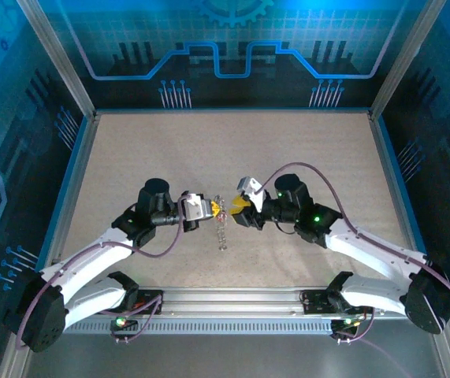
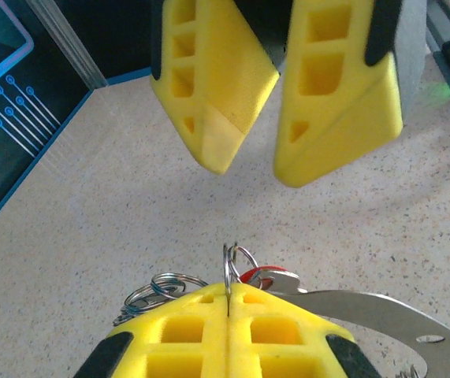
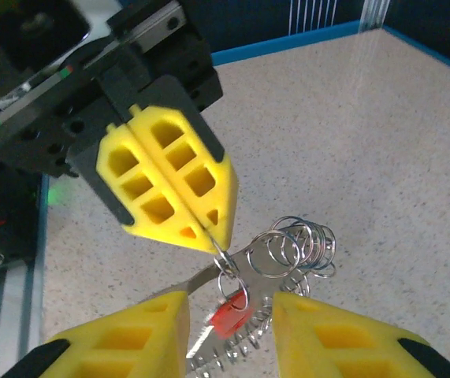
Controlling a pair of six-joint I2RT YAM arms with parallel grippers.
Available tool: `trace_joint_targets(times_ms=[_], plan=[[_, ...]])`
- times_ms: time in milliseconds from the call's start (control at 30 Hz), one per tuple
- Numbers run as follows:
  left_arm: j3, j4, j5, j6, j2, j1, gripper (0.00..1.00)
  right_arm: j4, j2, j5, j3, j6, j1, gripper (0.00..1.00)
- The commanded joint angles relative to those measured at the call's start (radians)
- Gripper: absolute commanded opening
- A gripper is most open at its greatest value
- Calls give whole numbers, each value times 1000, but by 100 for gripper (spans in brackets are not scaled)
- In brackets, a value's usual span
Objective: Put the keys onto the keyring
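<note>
My left gripper (image 2: pixel 229 294) (image 1: pixel 211 209) is shut on a thin silvery ring (image 2: pixel 230 268) at the top of the keyring (image 1: pixel 222 232) bundle. Below that ring dangles the keyring's bumpy, coil-edged loop (image 3: pixel 244 346) with a cluster of small rings (image 3: pixel 297 244). One red-headed key (image 3: pixel 229 315) (image 2: pixel 258 276) hangs on a small ring just under the pinch; a second key cannot be made out. My right gripper (image 3: pixel 231 305) (image 1: pixel 235 211) faces the left one, open, its fingers stopping short of the red key.
A flat silvery metal strip (image 2: pixel 382 315) sticks out from the bundle to the right in the left wrist view. The speckled beige table (image 1: pixel 232 150) has blue raised edges, with an aluminium rail (image 1: pixel 232 299) along the near side.
</note>
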Motion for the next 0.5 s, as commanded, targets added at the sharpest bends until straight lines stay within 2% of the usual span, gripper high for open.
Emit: trace_joint_targets(times_ms=[0,167,467], plan=[[-18,87,78,-28,-3,-9,0,50,-28,16,-30,-141,-7,34],[-18,107,153,-41,2,-9,0,78,-19,-31,-35,-218,-4,34],[-18,141,226,-63,30,-10,0,95,29,-6,-15,-234,12,29]])
